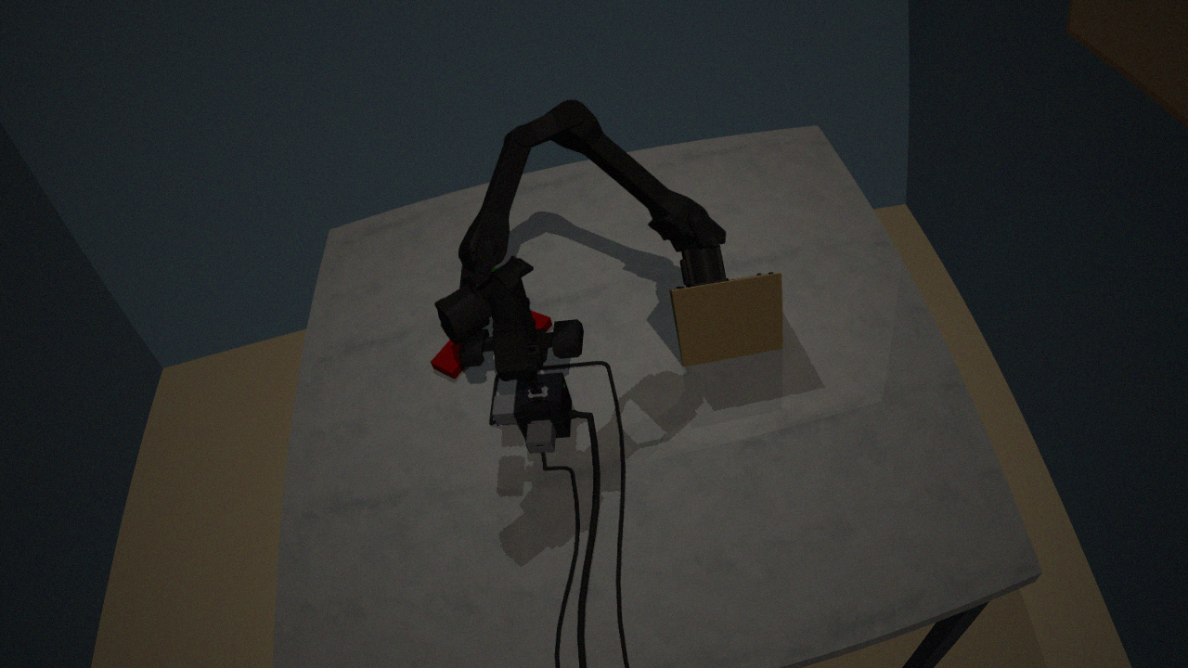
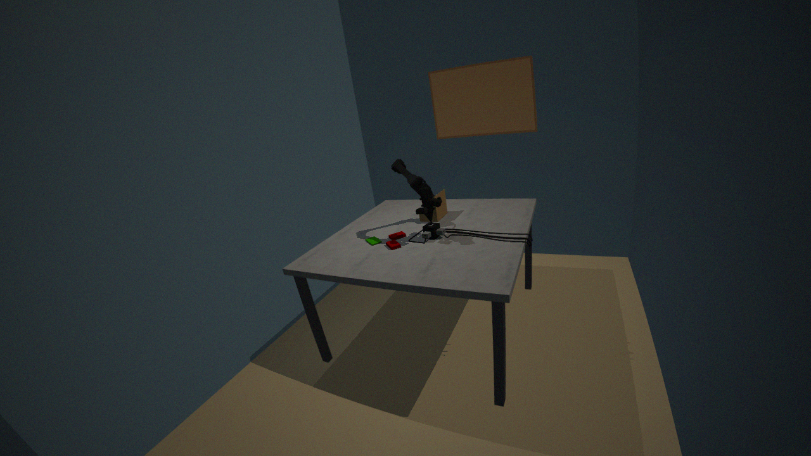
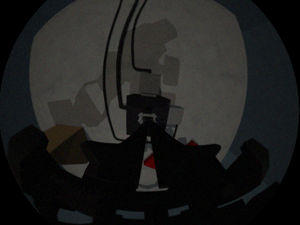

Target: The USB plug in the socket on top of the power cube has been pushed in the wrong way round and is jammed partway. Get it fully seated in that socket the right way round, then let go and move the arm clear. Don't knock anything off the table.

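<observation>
The power cube (image 1: pixel 554 404) (image 2: pixel 431 227) (image 3: pixel 132 101) is a dark block on the table. A pale outline (image 1: pixel 538 391) (image 3: pixel 147 115) marks the socket area on its top. My gripper (image 1: pixel 535 379) (image 2: pixel 431 220) (image 3: pixel 149 124) points down, with its fingertips right at the cube's top. It is shut on the USB plug, which is almost wholly hidden by the dark fingertips. Which way round the plug is, and how deep it sits, I cannot tell.
Pale blocks stand at the cube's front (image 1: pixel 540 436) (image 3: pixel 150 84) and side (image 1: pixel 503 404) (image 3: pixel 175 115). Several black cables (image 1: pixel 594 481) (image 3: pixel 119 62) run off the table. Red blocks (image 1: pixel 448 360) (image 2: pixel 393 244) (image 3: pixel 150 162) and a green block (image 2: pixel 372 240) lie nearby. A wooden panel (image 1: pixel 729 322) stands by the arm's base.
</observation>
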Tool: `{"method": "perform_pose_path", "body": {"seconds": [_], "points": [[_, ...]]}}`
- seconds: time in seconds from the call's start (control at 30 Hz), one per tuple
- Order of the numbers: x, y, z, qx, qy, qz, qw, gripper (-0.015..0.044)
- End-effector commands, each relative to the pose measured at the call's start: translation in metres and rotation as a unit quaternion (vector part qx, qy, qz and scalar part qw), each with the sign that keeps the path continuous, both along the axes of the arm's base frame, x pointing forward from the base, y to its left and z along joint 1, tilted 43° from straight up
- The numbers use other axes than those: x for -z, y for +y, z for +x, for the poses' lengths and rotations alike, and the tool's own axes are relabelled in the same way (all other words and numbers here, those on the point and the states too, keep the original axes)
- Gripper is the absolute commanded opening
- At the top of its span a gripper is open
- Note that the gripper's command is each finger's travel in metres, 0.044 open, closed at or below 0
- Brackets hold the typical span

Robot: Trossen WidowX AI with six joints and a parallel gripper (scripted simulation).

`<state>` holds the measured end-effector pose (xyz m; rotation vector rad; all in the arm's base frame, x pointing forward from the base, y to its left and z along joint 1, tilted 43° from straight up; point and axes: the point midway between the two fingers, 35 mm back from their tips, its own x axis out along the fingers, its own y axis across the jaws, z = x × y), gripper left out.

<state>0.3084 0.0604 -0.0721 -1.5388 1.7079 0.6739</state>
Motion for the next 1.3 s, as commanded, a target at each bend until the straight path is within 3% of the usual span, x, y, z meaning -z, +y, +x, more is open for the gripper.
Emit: {"method": "perform_pose_path", "body": {"seconds": [0.0, 1.23, 1.27], "points": [[0.0014, -0.0029, -0.0012, -0.001, 0.002, -0.003, 1.000, 0.0000], [0.0020, -0.0034, -0.0012, -0.001, 0.002, -0.003, 1.000, 0.0000], [0.0011, -0.0005, 0.0005, -0.001, -0.001, 0.000, 1.000, 0.0026]]}}
